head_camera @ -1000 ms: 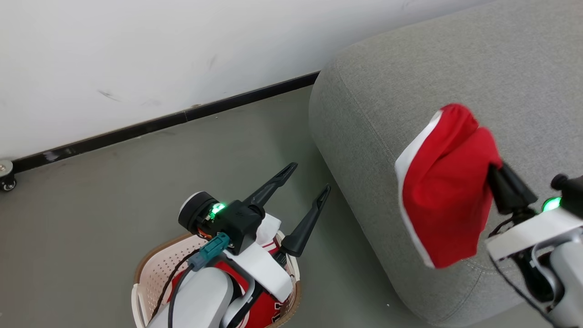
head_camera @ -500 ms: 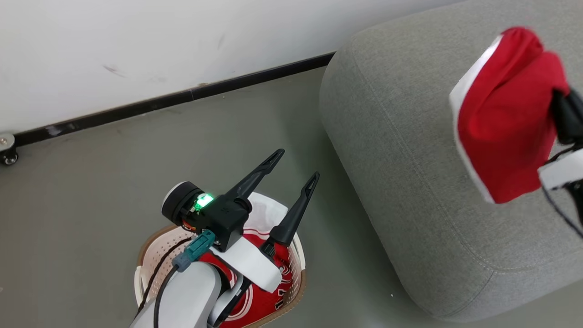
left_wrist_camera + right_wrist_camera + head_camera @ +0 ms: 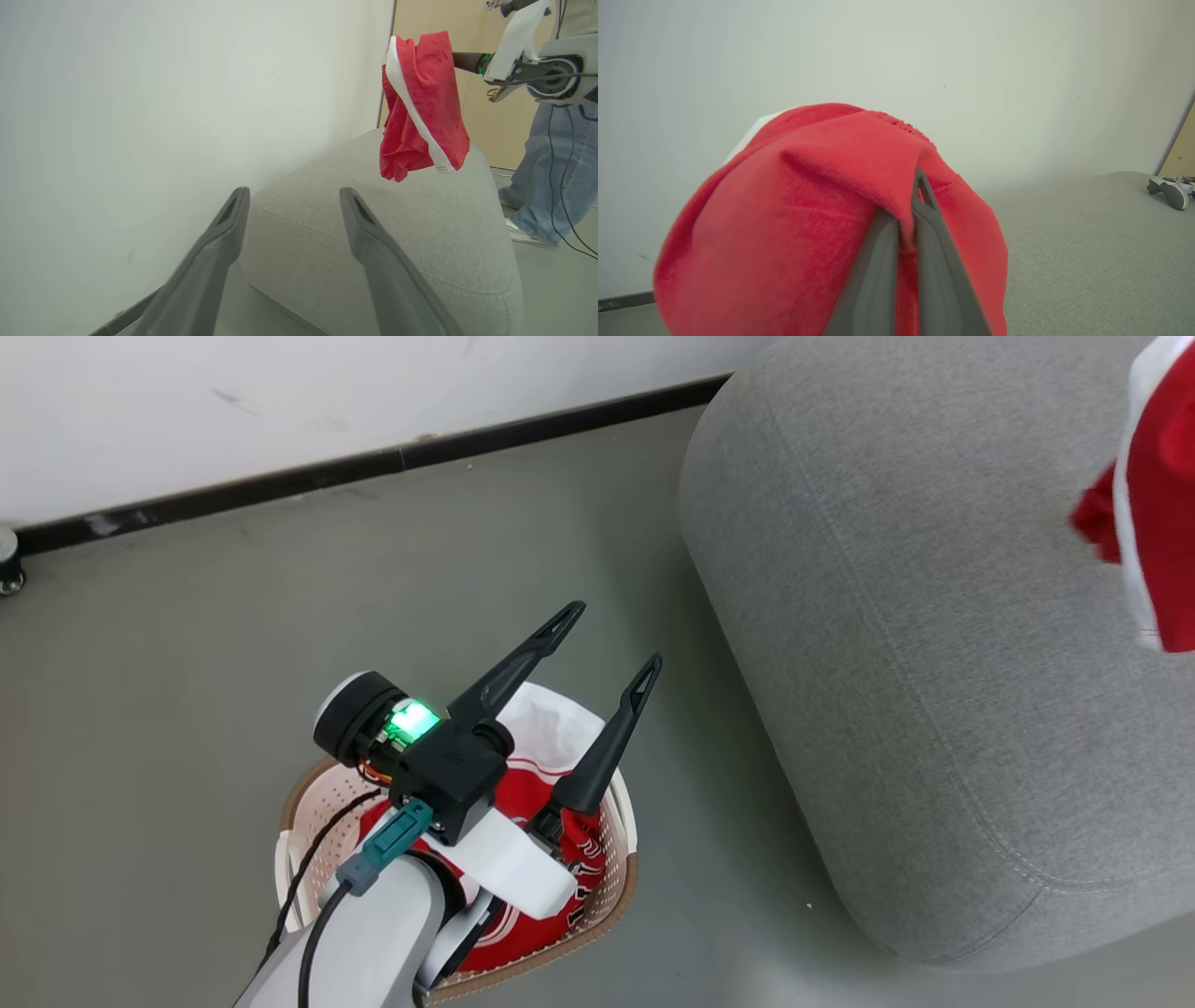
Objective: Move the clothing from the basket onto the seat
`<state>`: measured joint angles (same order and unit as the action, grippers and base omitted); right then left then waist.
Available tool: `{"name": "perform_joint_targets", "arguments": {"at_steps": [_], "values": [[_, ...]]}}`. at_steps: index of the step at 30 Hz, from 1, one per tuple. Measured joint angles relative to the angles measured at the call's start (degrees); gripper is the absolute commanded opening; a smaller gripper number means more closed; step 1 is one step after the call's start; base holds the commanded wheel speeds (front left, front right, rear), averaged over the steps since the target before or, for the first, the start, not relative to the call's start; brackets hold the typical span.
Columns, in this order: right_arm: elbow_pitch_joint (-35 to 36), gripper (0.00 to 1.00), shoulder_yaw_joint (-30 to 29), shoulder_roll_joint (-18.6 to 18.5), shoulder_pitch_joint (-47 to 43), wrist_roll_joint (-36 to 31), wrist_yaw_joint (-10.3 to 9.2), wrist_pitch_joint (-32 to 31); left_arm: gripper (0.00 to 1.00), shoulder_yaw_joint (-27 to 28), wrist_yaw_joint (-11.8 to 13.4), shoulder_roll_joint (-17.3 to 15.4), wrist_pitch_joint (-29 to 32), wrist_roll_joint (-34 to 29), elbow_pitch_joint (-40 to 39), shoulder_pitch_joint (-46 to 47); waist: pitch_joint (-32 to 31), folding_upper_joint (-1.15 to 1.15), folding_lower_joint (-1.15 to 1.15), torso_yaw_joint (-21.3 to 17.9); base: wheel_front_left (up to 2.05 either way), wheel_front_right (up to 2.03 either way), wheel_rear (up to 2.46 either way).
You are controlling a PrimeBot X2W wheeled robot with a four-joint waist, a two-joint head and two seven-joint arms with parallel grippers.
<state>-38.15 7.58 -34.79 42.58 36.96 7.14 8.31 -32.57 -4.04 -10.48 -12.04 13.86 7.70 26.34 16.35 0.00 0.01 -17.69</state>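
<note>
The seat [image 3: 887, 709] spreads below and ahead of the right pincer [image 3: 906, 205]; the basket [image 3: 299, 840] sits under the left pincer [image 3: 612, 637], the striped jersey [image 3: 518, 938] inside it. The plain red garment [image 3: 420, 102] hangs long-axis downward from the right pincer, which is clenched on its top fold, clear above the cushion. The left pincer stands spread wide, empty.

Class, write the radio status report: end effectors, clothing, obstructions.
Left end effector open, empty, over basket. Right end effector shut on red garment, above sofa. Jersey in basket. Person's legs beside sofa.
</note>
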Motion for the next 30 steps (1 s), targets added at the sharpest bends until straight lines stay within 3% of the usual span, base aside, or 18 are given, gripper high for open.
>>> {"name": "perform_joint_targets", "arguments": {"at_steps": [13, 19, 30], "values": [[-9.29, 0.0, -5.39, -4.32, 3.44, 0.16, 0.0, -0.24, 1.0, -1.29, 0.48, -0.15, 2.79, -2.08, -5.68, 3.14, 5.36, 0.0, 0.0, 1.91, 0.0, 0.0, 0.0], [-13.52, 0.0, -5.88, -4.45, 3.57, 0.19, 0.0, 0.66, 1.0, -1.66, 0.47, -0.35, 3.46, -3.09, -7.44, 4.5, 7.94, 0.0, 0.0, 2.66, 0.0, 0.0, 0.0], [-21.59, 0.0, -5.53, 2.1, 3.43, -3.25, 0.0, 1.8, 1.0, -2.21, 0.42, -0.73, 3.98, -3.98, -9.36, 5.72, 12.14, 0.0, 0.0, 3.96, 0.0, 0.0, 0.0]]}}
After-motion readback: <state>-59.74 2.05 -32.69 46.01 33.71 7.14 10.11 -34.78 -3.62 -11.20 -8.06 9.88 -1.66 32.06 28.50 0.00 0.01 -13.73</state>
